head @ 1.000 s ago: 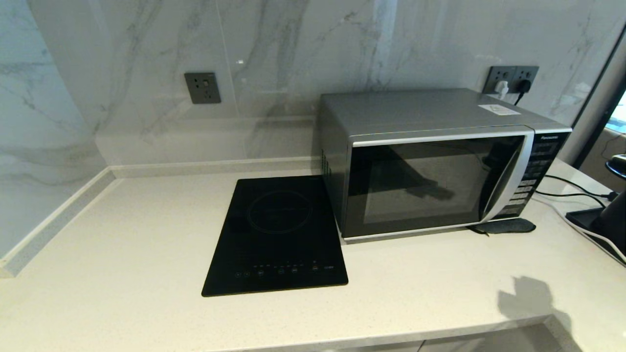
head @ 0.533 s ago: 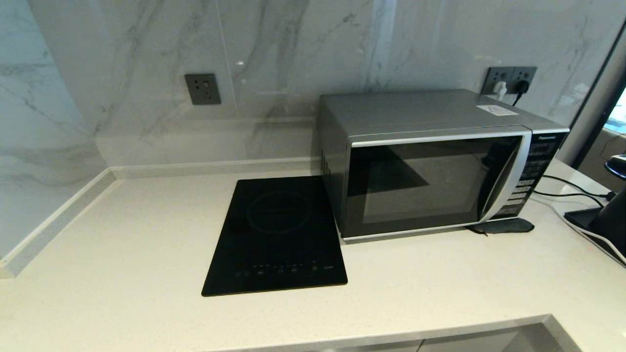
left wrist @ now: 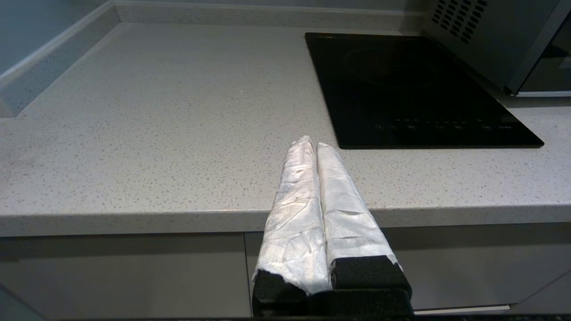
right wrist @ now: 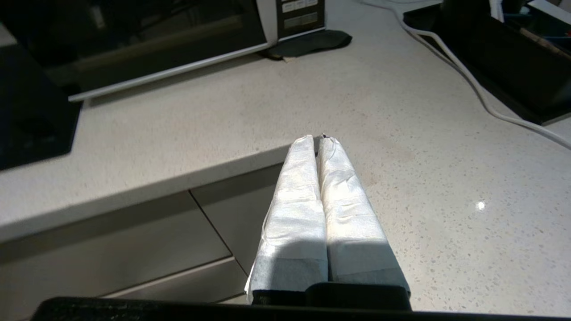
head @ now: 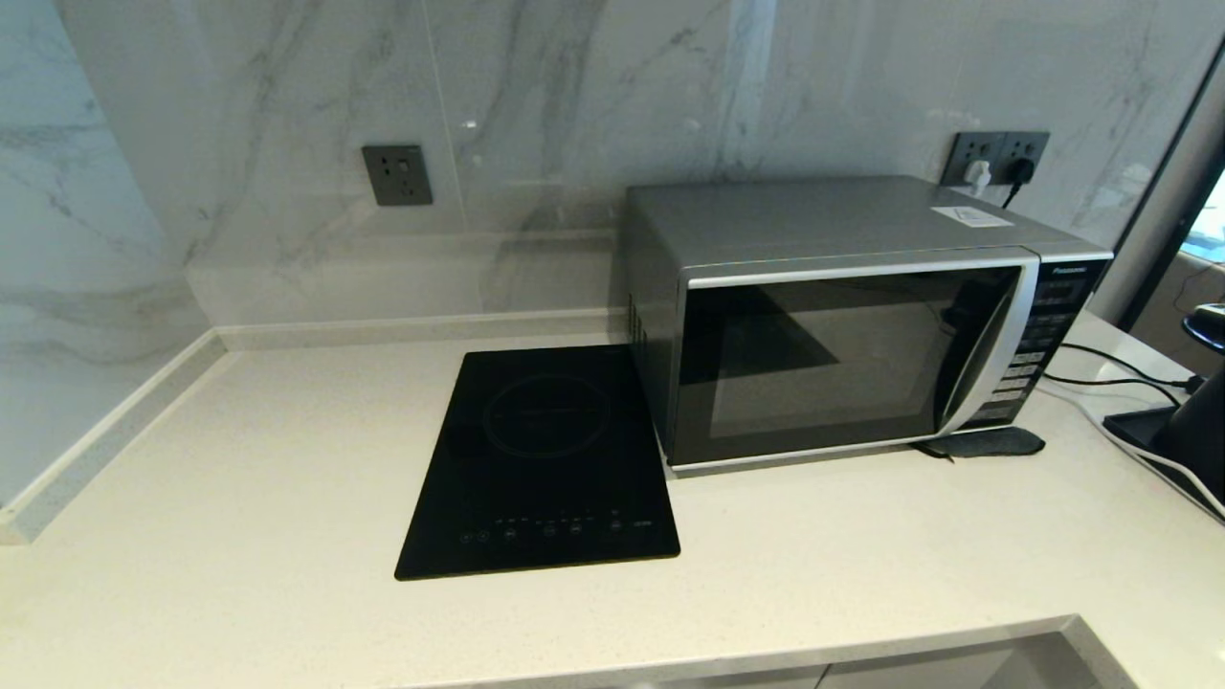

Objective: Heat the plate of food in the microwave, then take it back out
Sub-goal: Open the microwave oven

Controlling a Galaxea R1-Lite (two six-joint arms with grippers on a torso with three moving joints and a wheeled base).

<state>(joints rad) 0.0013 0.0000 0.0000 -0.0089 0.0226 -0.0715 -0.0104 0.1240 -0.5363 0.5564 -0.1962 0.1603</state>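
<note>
The silver-grey microwave (head: 842, 325) stands at the back right of the counter with its dark glass door closed; its front lower edge shows too in the right wrist view (right wrist: 147, 53). The plate of food is out of view in every frame. Neither arm appears in the head view. My left gripper (left wrist: 312, 143) is shut and empty, held just off the counter's front edge, left of the cooktop. My right gripper (right wrist: 319, 139) is also shut and empty, hovering at the counter's front edge, before the microwave's right end.
A flat black induction cooktop (head: 541, 459) lies left of the microwave. A dark pad (head: 986, 442) lies by the microwave's right foot. Cables (head: 1110, 368) and a black tray (head: 1163, 440) occupy the far right. Wall sockets (head: 1000, 153) sit behind the microwave. Cabinet fronts (left wrist: 134, 272) are below.
A shadow on the counter's front right and a dark reflection in the microwave door, seen a second ago, are gone. Nothing else has moved.
</note>
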